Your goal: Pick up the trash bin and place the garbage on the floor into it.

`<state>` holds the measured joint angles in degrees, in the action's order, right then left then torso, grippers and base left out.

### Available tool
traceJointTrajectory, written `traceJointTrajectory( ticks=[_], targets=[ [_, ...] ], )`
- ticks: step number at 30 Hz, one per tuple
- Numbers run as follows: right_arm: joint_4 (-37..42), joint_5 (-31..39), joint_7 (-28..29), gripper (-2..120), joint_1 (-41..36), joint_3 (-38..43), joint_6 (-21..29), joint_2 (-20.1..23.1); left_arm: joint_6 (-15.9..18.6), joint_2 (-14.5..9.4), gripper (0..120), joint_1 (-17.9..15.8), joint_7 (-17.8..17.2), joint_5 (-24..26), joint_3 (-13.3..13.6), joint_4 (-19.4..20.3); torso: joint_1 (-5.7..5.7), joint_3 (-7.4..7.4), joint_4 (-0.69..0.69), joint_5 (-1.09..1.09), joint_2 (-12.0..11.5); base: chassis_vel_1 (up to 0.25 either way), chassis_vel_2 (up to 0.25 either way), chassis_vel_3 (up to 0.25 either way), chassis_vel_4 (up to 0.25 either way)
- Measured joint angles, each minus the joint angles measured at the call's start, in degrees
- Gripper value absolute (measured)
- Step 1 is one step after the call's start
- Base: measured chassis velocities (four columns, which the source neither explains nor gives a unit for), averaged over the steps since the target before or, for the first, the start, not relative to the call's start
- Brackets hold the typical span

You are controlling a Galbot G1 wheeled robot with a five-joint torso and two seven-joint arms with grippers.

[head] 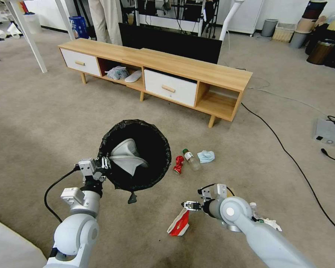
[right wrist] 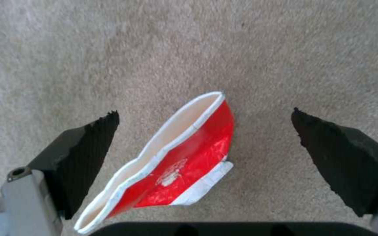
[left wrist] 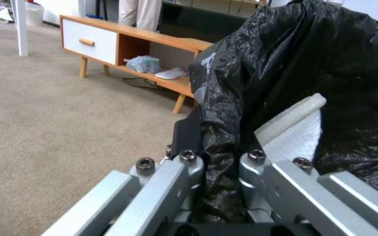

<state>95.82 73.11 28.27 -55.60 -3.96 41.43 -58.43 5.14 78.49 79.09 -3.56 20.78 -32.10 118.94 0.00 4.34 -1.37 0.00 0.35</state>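
The trash bin [head: 157,148], lined with a black bag, hangs tilted above the floor [head: 44,123]. My left gripper [head: 105,163] is shut on its near-left rim. In the left wrist view the left gripper [left wrist: 217,157] pinches the crinkly bag of the trash bin [left wrist: 307,49]. A white folded sheet [head: 124,156] lies inside. My right gripper [head: 187,204] hovers open over the red-and-white snack bag [head: 178,224]. The right wrist view has the snack bag [right wrist: 184,154] on the carpet between the black fingers [right wrist: 88,154]. A crushed red can [head: 179,165], a clear bottle [head: 192,160] and a pale blue mask [head: 206,156] lie right of the bin.
A long wooden cabinet [head: 182,65] stands behind the litter, with a black screen [head: 167,41] behind it. Black cables [head: 283,149] and a grey box [head: 325,131] lie on the right. Another bottle [head: 254,210] and a white tissue [head: 272,224] sit by my right forearm.
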Motion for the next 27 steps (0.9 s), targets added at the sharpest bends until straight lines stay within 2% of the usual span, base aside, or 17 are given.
traceJointTrajectory(
  ticks=[11,15,16,18,19,21,22,26,27],
  targets=[
    [-4.3,-3.4,-1.4,100,1.0,-1.9,-1.1,-1.9,-0.3,0.2,4,-0.1,0.1,0.1,0.0,-0.3,0.0,0.0,0.0,0.0,0.0,0.0,0.0,0.0,0.0],
    [-6.1,-5.3,-2.4,85,1.9,-2.9,-2.0,-3.2,-0.3,0.2,4,-0.1,0.1,0.1,0.1,-0.3,0.0,0.0,0.0,0.0,0.0,0.0,0.0,0.0,0.0],
    [-6.1,-5.3,-2.4,85,1.9,-2.9,-2.0,-3.2,-0.3,0.2,4,-0.1,0.1,0.1,0.1,-0.3,0.0,0.0,0.0,0.0,0.0,0.0,0.0,0.0,0.0],
    [-6.6,-5.6,-2.6,74,2.4,-3.5,-2.3,-4.2,-0.4,0.2,4,0.0,0.1,0.1,0.1,-0.3,0.0,0.0,0.0,0.0,0.0,0.0,0.0,0.0,0.0],
    [-6.6,-5.6,-2.6,74,2.4,-3.5,-2.3,-4.2,-0.4,0.2,4,0.0,0.1,0.1,0.1,-0.3,0.0,0.0,0.0,0.0,0.0,0.0,0.0,0.0,0.0],
    [-7.0,-5.7,-2.7,65,2.5,-3.8,-2.4,-4.7,-0.5,0.2,4,0.1,0.1,0.1,0.0,-0.3,0.0,0.0,0.0,0.0,0.0,0.0,0.0,0.0,0.0],
    [-7.3,-6.0,-2.9,59,2.6,-4.1,-2.7,-4.9,-0.6,0.2,4,0.2,0.1,0.1,0.0,-0.3,0.0,0.0,0.0,0.0,0.0,0.0,0.0,0.0,0.0],
    [-7.8,-6.2,-3.0,50,2.6,-4.2,-2.8,-5.2,-0.7,0.2,4,0.3,0.2,0.1,0.0,-0.3,0.0,0.0,0.0,0.0,0.0,0.0,0.0,0.0,0.0],
    [-8.1,-6.4,-3.1,42,2.6,-4.2,-3.0,-5.4,-0.7,0.2,4,0.3,0.2,0.1,-0.1,-0.4,0.0,0.0,0.0,0.0,0.0,0.0,0.0,0.0,0.0]
  ],
)
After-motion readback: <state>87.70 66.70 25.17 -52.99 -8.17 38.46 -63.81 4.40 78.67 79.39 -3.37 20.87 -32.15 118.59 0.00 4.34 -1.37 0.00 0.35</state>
